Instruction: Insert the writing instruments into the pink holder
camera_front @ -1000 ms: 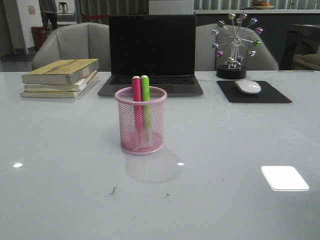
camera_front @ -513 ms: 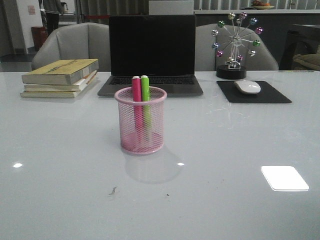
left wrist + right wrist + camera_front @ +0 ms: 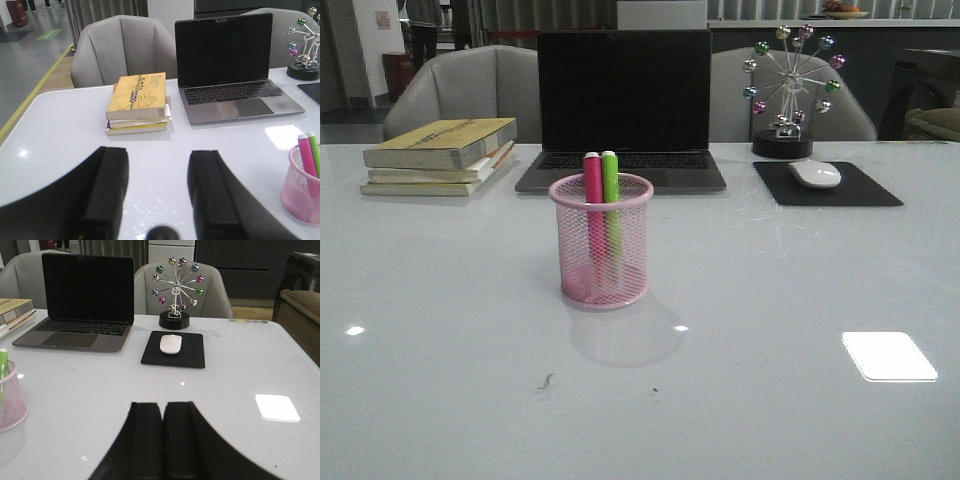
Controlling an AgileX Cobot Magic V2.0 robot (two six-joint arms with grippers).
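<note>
Both markers stand in the cup (image 3: pixel 602 242): the pink marker (image 3: pixel 593 205) and the green marker (image 3: pixel 611 203) are side by side, touching or nearly so, upright with a slight lean toward the far wall of the cup, their pink and green caps rising above the rim. Against the front views from a second and half a second ago, nothing at the cup differs: same cup position, same lean of the markers, no arm over the table. That stillness suggests the inserting is done and the arms have pulled back; I see no marker left lying anywhere beside the cup.

The left gripper (image 3: pixel 156 185) is spread, its two fingers well apart with bare table between them, holding nothing; in its view the cup sits off to one side, near but not touching. The right gripper (image 3: pixel 162 432) has its fingers pressed together, also empty, with the cup at the edge of its view.

Behind the cup sits the laptop (image 3: pixel 624 105). Left of the cup and farther back is a stack of books (image 3: pixel 440 155); right of it and farther back, a mouse (image 3: pixel 815 173) on its pad (image 3: pixel 828 184).
</note>
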